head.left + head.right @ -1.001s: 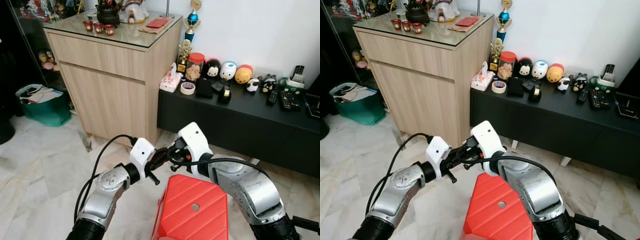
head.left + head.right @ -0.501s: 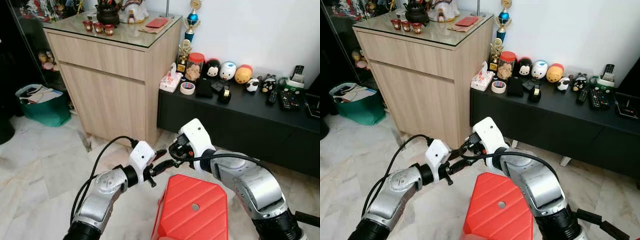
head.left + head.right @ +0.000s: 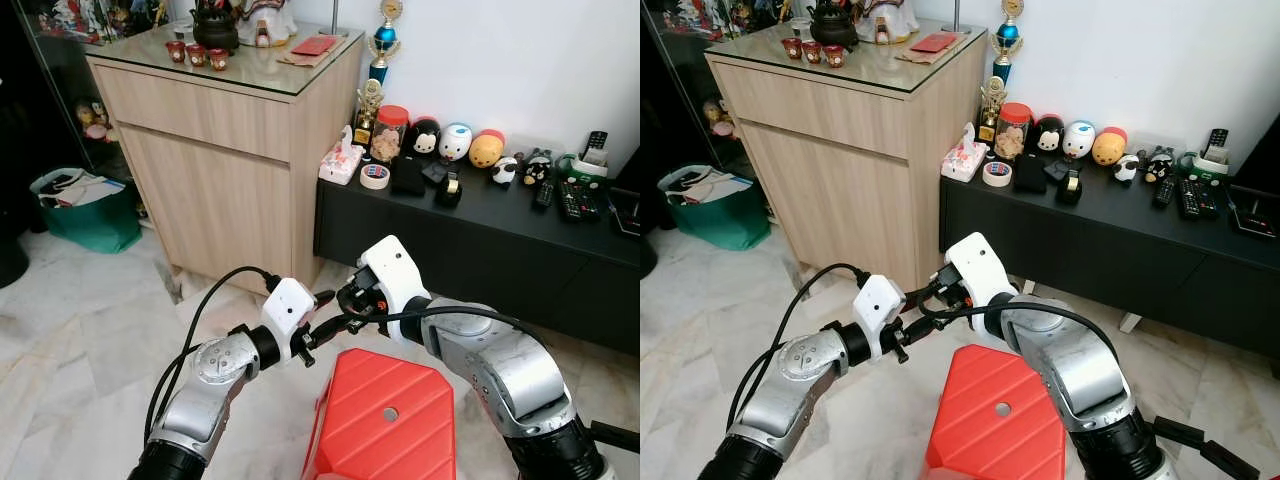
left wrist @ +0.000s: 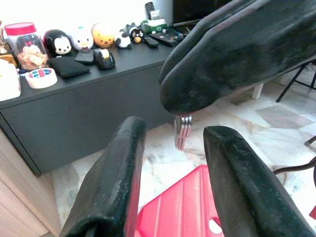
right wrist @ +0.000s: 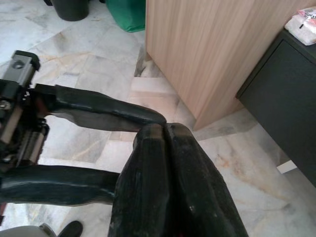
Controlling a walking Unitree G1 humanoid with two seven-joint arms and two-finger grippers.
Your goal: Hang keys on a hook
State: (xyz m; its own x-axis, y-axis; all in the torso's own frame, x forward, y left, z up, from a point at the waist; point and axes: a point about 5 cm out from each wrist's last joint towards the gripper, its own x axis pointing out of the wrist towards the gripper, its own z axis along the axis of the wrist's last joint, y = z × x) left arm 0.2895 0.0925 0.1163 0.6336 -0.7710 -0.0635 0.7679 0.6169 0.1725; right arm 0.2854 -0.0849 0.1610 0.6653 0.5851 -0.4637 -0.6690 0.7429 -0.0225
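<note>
A small bunch of silvery keys [image 4: 181, 132] hangs from the tips of my right gripper [image 3: 346, 304], which is shut on it. In the right wrist view the right fingers [image 5: 165, 148] press tight together. My left gripper [image 3: 320, 316] is open just in front of it, one black finger [image 4: 116, 182] on either side of the keys without touching them. Both grippers meet in mid-air above the far end of a red plastic stool [image 3: 385, 415]. In the eye views the fingers hide the keys.
A tall wooden cabinet [image 3: 215, 150] stands at the left. To its right a low black console [image 3: 480, 235] carries toys, tape and remotes. A green bag [image 3: 85, 215] sits on the marble floor at far left.
The left gripper has stayed close beside the right one; it has risen slightly and now brackets the right gripper's tips. The right arm has hardly moved.
</note>
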